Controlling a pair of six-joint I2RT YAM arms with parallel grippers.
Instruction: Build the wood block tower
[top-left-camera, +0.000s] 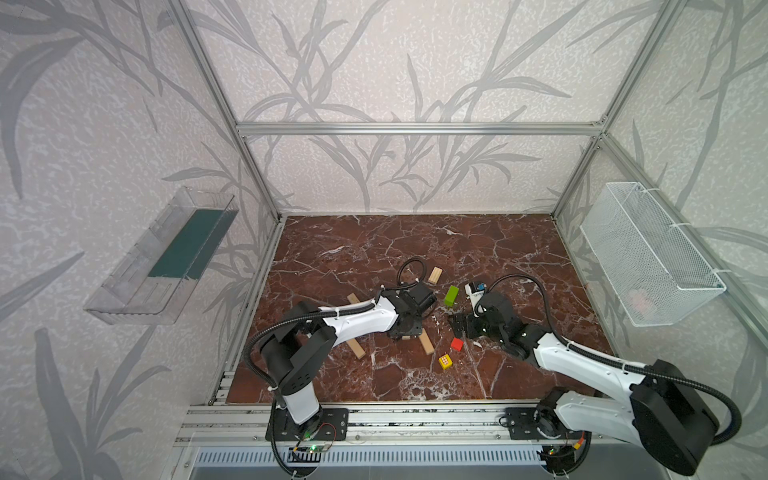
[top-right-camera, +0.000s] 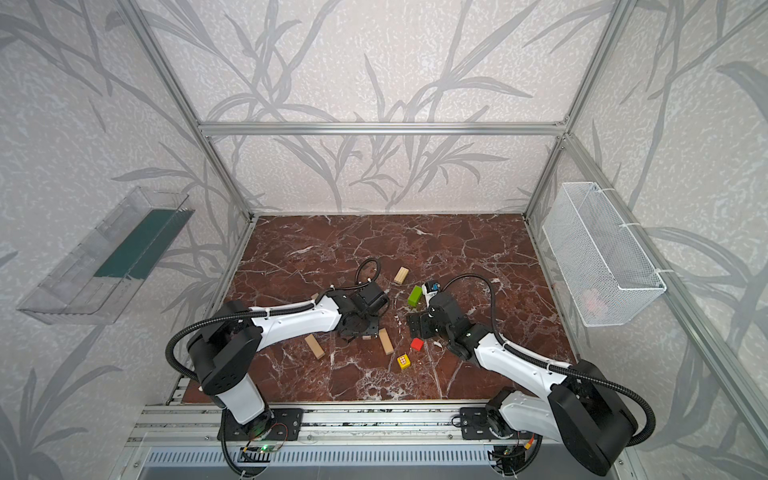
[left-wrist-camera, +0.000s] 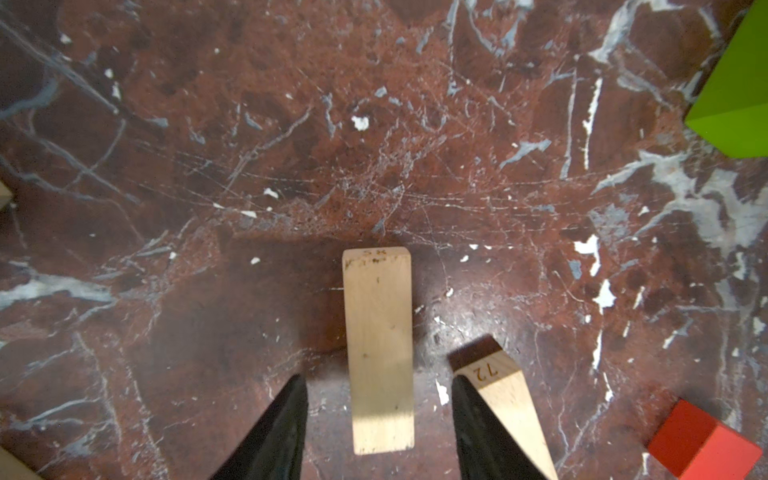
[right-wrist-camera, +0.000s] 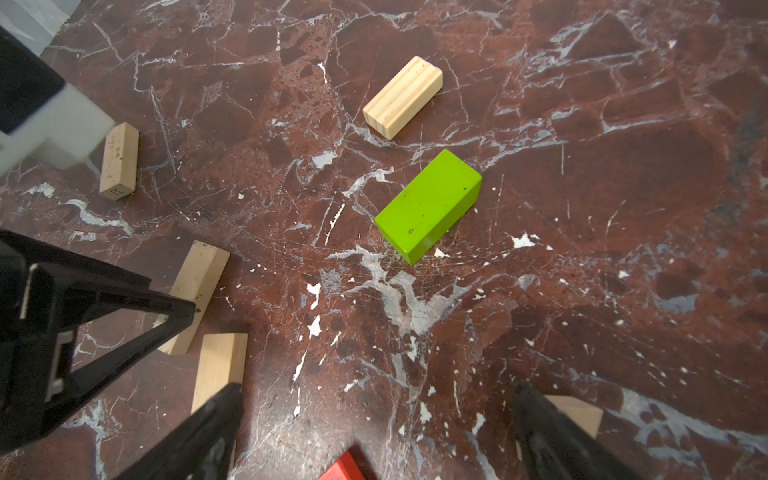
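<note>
No wood block tower stands; the blocks lie singly on the marble floor (top-left-camera: 415, 249). My left gripper (left-wrist-camera: 377, 380) points straight down over a plain tan bar (left-wrist-camera: 380, 349). Its jaws are open on either side of the bar, with a gap on each side. A second tan bar marked 12 (left-wrist-camera: 498, 382) lies just outside one finger. In both top views the left gripper (top-left-camera: 405, 334) hides most of the bar between its jaws. My right gripper (right-wrist-camera: 378, 390) hangs wide open and holds nothing, above bare floor beside the red cube (top-left-camera: 457, 344). The lime-green bar (top-left-camera: 451, 295), a ridged tan block (top-left-camera: 435, 275) and the yellow patterned cube (top-left-camera: 445, 361) lie nearby.
Two more tan bars (top-left-camera: 356, 348) (top-left-camera: 352, 298) lie near the left arm. A clear plastic tray (top-left-camera: 162, 257) hangs on the left wall and a white wire basket (top-left-camera: 648, 253) on the right wall. An aluminium rail (top-left-camera: 415, 415) runs along the front edge.
</note>
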